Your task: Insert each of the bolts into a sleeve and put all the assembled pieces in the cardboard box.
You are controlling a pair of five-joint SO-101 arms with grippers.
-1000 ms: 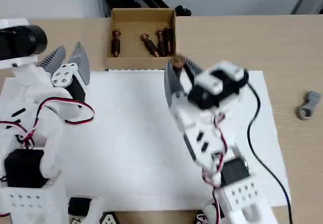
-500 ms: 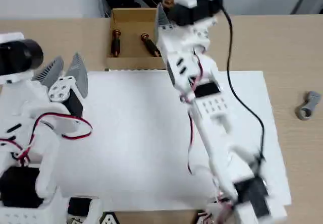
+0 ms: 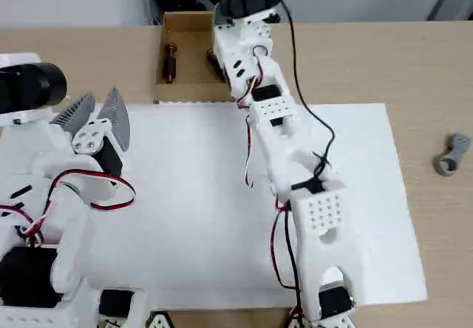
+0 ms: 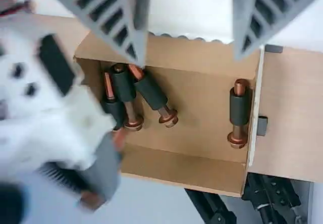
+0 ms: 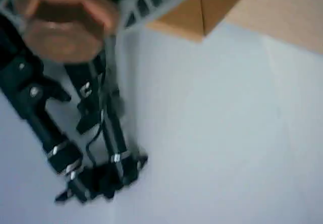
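The right gripper (image 5: 81, 2) is clamped on a bolt (image 5: 64, 26), head up toward its wrist, over the far right corner of the cardboard box (image 3: 161, 55); the box's interior lies just nearer. The left gripper (image 3: 97, 100), wide open and empty, is farther off.

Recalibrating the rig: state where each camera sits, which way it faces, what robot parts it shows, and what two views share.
High view: fixed above the table, looking down; both arms, the right arm over the cardboard box.
Left wrist view: on the left arm, facing into the box; open left gripper.
Right wrist view: on the right arm, facing past a box corner; right gripper holding a bolt.
Shared: high and left wrist views both show assembled pieces in the box.
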